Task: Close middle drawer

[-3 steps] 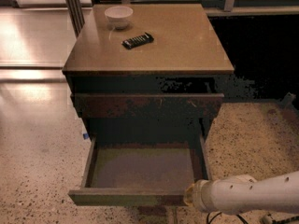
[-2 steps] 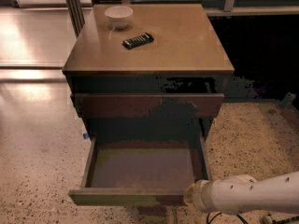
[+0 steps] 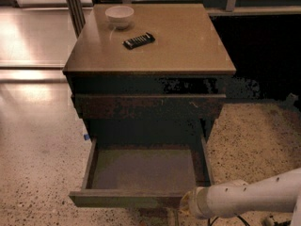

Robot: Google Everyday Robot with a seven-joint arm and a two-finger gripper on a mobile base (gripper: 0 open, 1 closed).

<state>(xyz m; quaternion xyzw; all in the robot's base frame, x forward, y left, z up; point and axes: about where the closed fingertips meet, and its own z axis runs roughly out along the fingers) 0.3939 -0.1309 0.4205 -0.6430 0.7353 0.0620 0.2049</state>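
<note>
The middle drawer of the dark-brown cabinet stands pulled far out, and its flat grey-brown floor is bare. Its plain front faces the lower edge of the view. My white arm comes in from the lower right. My gripper is at the right end of the drawer's front, at or just below its lower edge and mostly hidden there. The scuffed uppermost drawer front sits slightly out above the open drawer. The lowest drawer is hidden beneath it.
A white bowl and a black flat object lie on the cabinet top. Speckled floor surrounds the cabinet. A dark recess lies to the right, and a metal post stands at the back left.
</note>
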